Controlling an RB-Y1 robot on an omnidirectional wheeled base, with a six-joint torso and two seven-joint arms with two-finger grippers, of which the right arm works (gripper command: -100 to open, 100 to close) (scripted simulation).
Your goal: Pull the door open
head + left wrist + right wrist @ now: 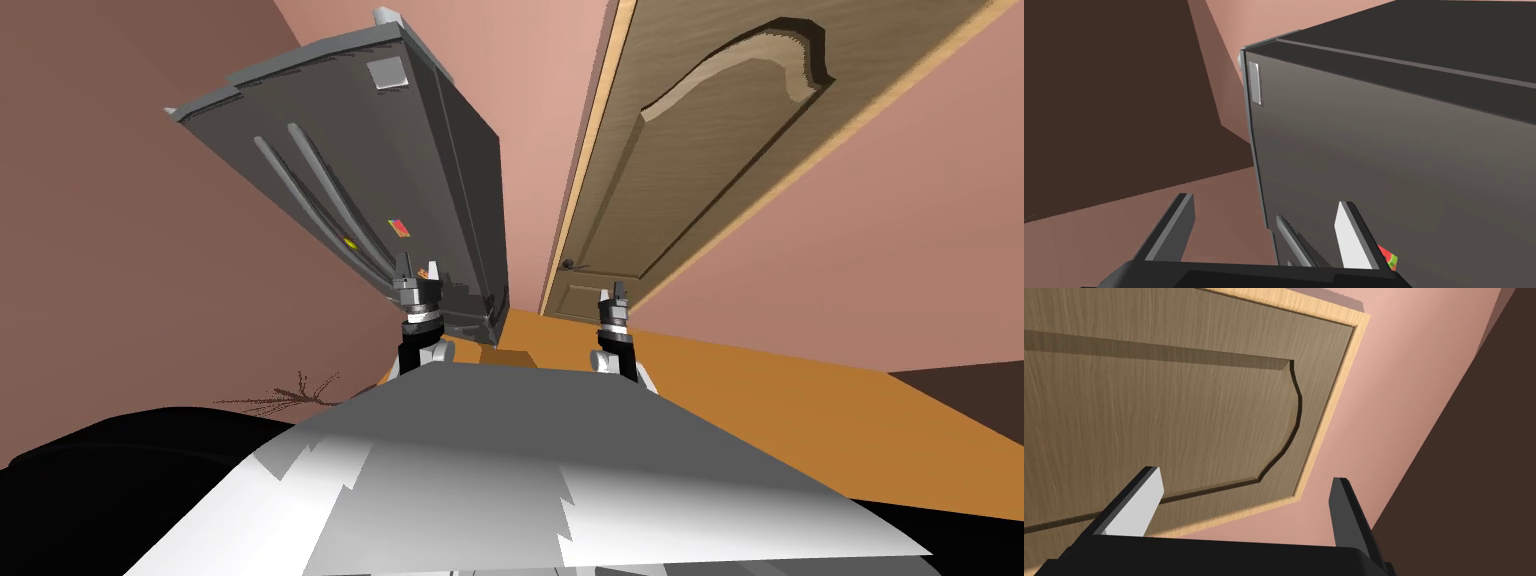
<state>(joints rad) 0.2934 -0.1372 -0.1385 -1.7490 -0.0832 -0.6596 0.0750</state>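
Upper right, a wood-grain door (610,240) with a curve-topped panel (720,130). Mid-frame, left gripper (404,263) and right gripper (613,292), thin blade fingers spread apart, empty.

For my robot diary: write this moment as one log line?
door: shut | knob: untouched | right end effector: open, facing door | left end effector: open, by fridge

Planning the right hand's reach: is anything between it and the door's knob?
Nothing visible does. The open right hand hovers before the brown panelled wooden door; its small dark knob sits just left of the hand, the tall grey fridge farther left.
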